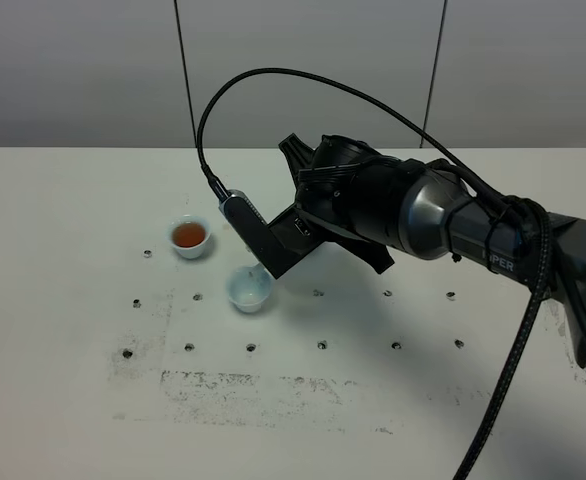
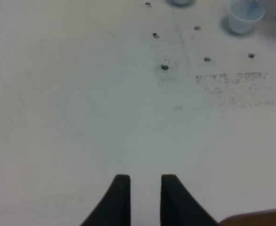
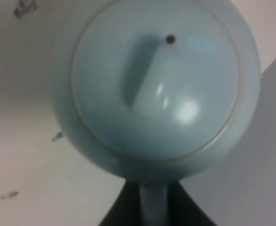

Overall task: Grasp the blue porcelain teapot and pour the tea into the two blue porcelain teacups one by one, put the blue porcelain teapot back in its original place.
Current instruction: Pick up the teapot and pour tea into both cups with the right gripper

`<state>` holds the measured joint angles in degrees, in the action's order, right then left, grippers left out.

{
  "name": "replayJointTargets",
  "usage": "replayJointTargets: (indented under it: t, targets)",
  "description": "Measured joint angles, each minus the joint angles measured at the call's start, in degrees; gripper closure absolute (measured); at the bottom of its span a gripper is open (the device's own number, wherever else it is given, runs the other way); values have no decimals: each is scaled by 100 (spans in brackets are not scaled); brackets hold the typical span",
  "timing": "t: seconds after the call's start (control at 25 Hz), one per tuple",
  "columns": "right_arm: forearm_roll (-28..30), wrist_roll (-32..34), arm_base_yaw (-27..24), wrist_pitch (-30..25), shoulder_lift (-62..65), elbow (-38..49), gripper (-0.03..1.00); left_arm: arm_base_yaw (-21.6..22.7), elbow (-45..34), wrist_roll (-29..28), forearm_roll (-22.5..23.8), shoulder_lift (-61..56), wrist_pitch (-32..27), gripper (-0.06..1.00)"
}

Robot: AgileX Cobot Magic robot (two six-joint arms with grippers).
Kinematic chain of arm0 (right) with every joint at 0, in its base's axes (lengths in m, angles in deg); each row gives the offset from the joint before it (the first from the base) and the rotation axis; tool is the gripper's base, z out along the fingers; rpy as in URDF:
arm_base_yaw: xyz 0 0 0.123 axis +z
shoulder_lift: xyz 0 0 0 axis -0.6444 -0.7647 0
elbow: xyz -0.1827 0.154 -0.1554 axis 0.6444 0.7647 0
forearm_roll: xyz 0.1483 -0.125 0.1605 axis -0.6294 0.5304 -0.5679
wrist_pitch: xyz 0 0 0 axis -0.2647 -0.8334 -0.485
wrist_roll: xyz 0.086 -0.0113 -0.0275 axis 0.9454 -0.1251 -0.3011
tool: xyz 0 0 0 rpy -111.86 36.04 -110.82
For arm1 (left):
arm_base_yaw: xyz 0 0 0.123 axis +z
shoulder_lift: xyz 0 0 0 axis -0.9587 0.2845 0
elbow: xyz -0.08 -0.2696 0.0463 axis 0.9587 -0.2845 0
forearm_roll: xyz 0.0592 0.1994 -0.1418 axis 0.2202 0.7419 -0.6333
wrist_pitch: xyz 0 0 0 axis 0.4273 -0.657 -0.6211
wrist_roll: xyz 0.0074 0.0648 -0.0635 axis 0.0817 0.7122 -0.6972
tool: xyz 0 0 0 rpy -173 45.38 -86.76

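Note:
The blue porcelain teapot point(image 3: 157, 89) fills the right wrist view, seen from the lid side with its knob in the middle. My right gripper point(image 3: 153, 200) is shut on its loop handle. In the exterior high view my right arm point(image 1: 373, 205) reaches across the middle and hides the teapot, which hangs just above the nearer teacup point(image 1: 249, 290). That cup's inside looks pale. The farther teacup point(image 1: 189, 236) holds brown tea. My left gripper point(image 2: 145, 190) is empty over bare table, its fingers close together. The nearer cup also shows in the left wrist view point(image 2: 244, 16).
The white table point(image 1: 73, 300) has rows of small dark screw holes and a scuffed grey patch point(image 1: 263, 385) near the front. A black cable point(image 1: 273, 80) loops above the right arm. A grey wall panel stands behind the table.

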<state>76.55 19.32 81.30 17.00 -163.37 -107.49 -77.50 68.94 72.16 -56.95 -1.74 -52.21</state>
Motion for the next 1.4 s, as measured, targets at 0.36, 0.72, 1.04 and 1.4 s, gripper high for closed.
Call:
replayJointTargets:
  t: [0.36, 0.72, 1.04, 1.4]
  targets:
    - [397, 0, 17, 232, -107, 0, 91, 0, 0, 0, 4, 0, 0, 72]
    - [759, 12, 48, 284, -107, 0, 91, 0, 0, 0, 4, 0, 0, 72]
    - [919, 12, 85, 295, -107, 0, 91, 0, 0, 0, 4, 0, 0, 72]
    - [1035, 12, 167, 285, -107, 0, 91, 0, 0, 0, 4, 0, 0, 72]
